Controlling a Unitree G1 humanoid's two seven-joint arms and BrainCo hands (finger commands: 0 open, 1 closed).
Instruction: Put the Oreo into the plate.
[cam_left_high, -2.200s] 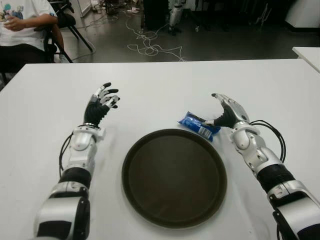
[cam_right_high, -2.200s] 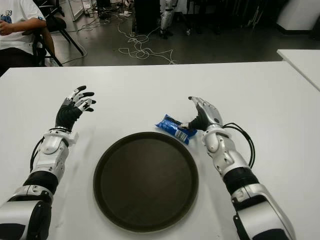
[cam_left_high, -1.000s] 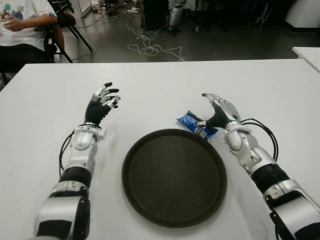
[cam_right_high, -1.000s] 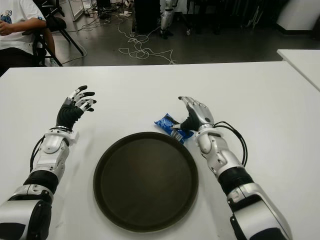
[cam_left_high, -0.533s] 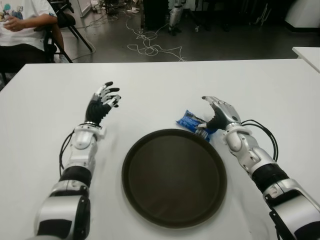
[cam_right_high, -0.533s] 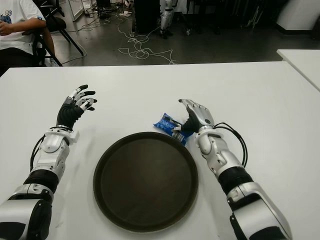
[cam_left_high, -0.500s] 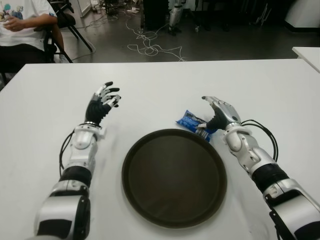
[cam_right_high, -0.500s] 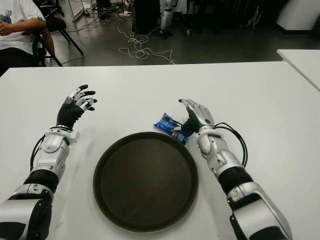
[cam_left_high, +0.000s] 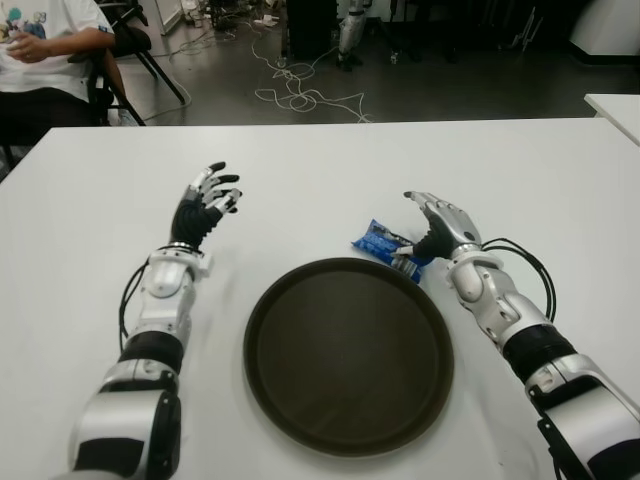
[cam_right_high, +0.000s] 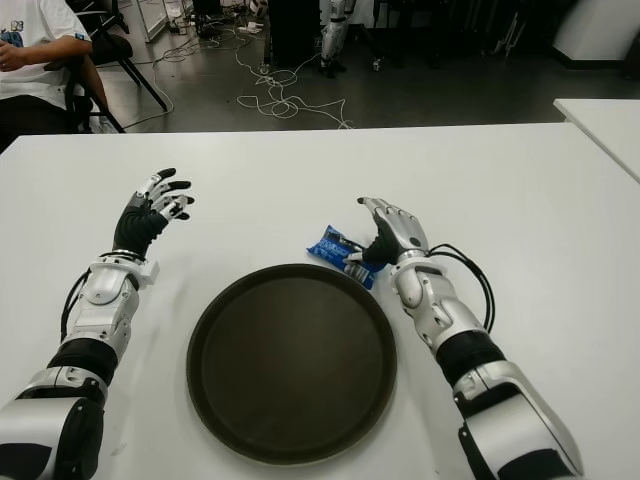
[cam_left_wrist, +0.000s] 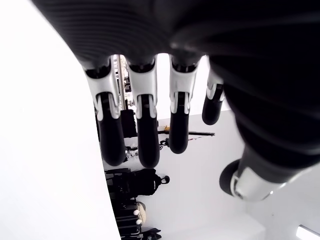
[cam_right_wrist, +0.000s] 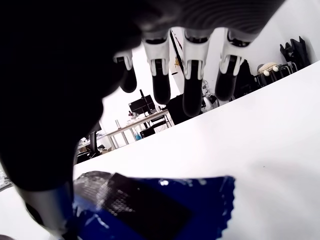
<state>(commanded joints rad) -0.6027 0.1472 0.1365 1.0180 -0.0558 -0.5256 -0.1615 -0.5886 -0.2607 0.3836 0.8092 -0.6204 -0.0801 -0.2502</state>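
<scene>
your right hand (cam_left_high: 438, 226) is the one that matters here: it sits at the right end of the oreo packet (cam_left_high: 385, 244), while your left hand (cam_left_high: 203, 206) shows far off on the other side of the plate (cam_left_high: 348, 352), raised above the table (cam_left_high: 320, 170) with its fingers spread and nothing in them. the blue packet lies flat on the table just beyond the plate's far right rim, close enough that its near corner looks to touch or slightly overlap the rim, though you can't tell for certain from the eye views. its long axis runs slantwise, from a far-left end down to a near-right end, and that near-right end is the one under your palm. in the right wrist view the packet (cam_right_wrist: 150, 210) fills the space below the hand, with the thumb down at its edge and the four fingers (cam_right_wrist: 193, 90) extended well above it, not curled onto the wrapper. so the hand is wide, over the packet but not closed on it; whether the thumb is actually pressing the wrapper is hard to judge. since the packet lies under and to the left of your fingertips, you would most likely need to bring the fingers down across its short width, then carry it a short way toward yourself and leftward to clear the rim.
</scene>
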